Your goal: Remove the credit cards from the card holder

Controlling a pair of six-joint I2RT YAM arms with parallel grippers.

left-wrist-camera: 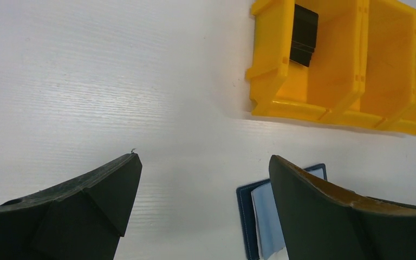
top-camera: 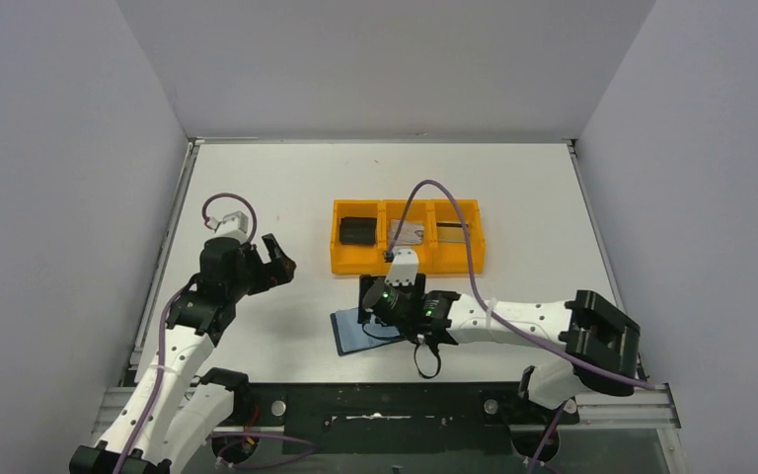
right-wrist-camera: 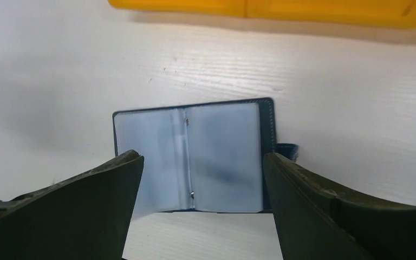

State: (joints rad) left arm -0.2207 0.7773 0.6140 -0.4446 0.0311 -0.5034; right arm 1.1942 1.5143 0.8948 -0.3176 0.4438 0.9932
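Card holder (right-wrist-camera: 222, 162): it lies open and flat on the white table (top-camera: 257, 178). It sits in the middle of the right wrist view. In the top view it is low in the middle, near the tray but apart from it. Its pale blue inside faces up. A small dark tab sticks out at its right edge.

Silver card (top-camera: 410, 234): it lies in the middle box of the orange tray (top-camera: 407, 265), in the center of the top view.

Gold card (top-camera: 453, 233): it lies in the right box of the tray. A dark stripe runs along its top.

Black thing (top-camera: 358, 231): it sits in the left box of the tray.

Right gripper (right-wrist-camera: 201, 158): its fingers are spread wide, one on each side of the card holder. It holds nothing. I cannot tell if the tips touch the holder.

Left gripper (left-wrist-camera: 205, 158): its fingers are spread wide over bare table, and it holds nothing. In the top view it is at the middle left, well apart from the card holder.
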